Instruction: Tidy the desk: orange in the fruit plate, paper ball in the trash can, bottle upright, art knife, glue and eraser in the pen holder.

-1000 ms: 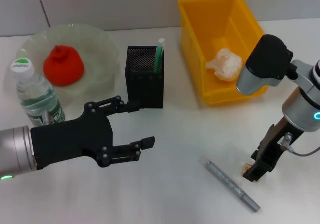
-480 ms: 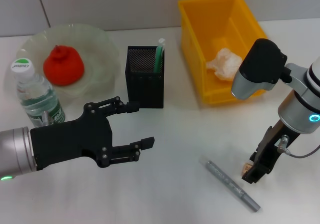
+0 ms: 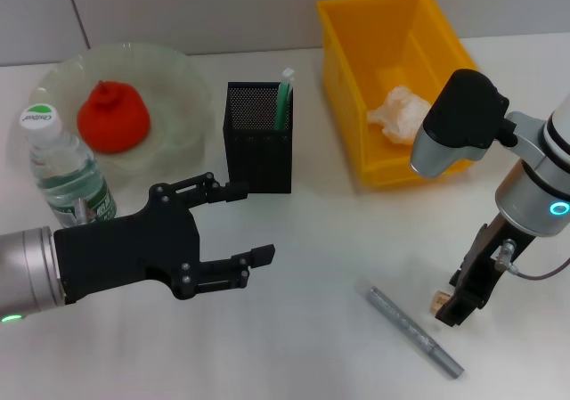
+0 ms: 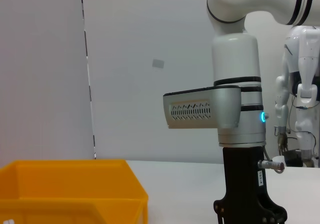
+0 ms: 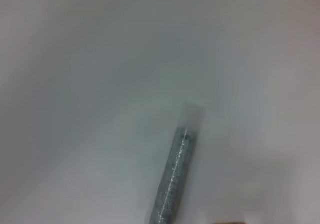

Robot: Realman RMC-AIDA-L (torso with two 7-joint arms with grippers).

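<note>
The right gripper (image 3: 456, 304) hangs low over the white table (image 3: 312, 346), its black fingers pointing down with a small tan eraser (image 3: 440, 303) on the table at their tips; the fingers are part open, not yet closed onto that piece. Just beside the gripper, on its inner side toward the robot's left, lies the glue (image 3: 414, 330), a slim grey glittery stick flat on the table. Its long axis runs diagonally: one end points away toward the pen holder, the other toward the near table edge below the gripper. In the right wrist view the glue (image 5: 177, 171) shows a pale translucent cap end; no writing can be read on it.

Beyond the right gripper, past its arm, stands the yellow trash can (image 3: 356, 79) with the crumpled white paper ball (image 3: 401, 113) inside.

The left gripper (image 3: 232, 240) hovers above the table with its two fingers spread wide apart and nothing between them. Just beyond its upper finger stands the black mesh pen holder (image 3: 258, 142), upright, with a green art knife (image 3: 284, 97) standing in it, its tip up. Farther out, to the gripper's left, the bottle (image 3: 62, 173) stands upright; its white cap carries green lettering too small to read. Behind the bottle is the clear fruit plate (image 3: 178, 70) holding the orange (image 3: 113, 117).
</note>
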